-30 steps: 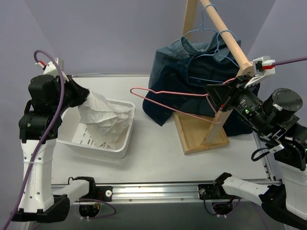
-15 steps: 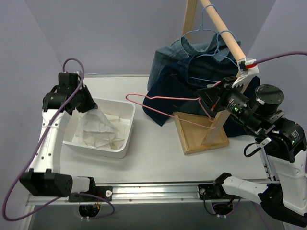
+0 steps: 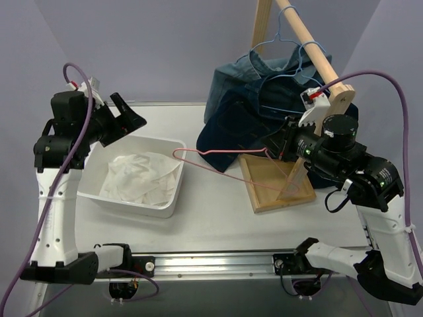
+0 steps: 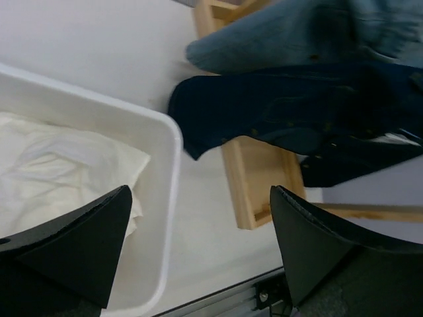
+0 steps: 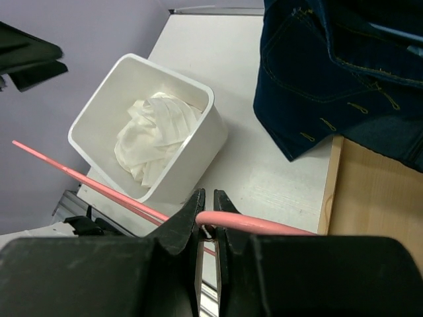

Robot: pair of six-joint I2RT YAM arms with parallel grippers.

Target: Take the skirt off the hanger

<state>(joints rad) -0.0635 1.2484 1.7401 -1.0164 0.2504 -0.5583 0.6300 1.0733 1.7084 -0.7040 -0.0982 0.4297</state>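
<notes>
The white skirt (image 3: 140, 178) lies crumpled inside the white bin (image 3: 172, 198), also seen as the skirt (image 5: 155, 142) and the skirt (image 4: 53, 178). Above the bin's far left corner my left gripper (image 3: 129, 115) hangs open and empty; its dark fingers (image 4: 79, 244) stand wide apart. The bare pink hanger (image 3: 218, 158) is held in the air over the table's middle. My right gripper (image 5: 208, 208) is shut on the hanger (image 5: 264, 226) at one end; the wire reaches left toward the bin.
A wooden rack (image 3: 310, 46) on a wooden base (image 3: 264, 181) stands at the right. Dark-blue denim (image 3: 238, 125) and a light-blue denim shirt (image 3: 264, 72) hang from it on blue wire hangers (image 3: 281, 43). The rail (image 3: 218, 264) runs along the near edge.
My left gripper opened and let the skirt drop into the bin, then rose up and back. The right arm moved the hanger lower and slightly left.
</notes>
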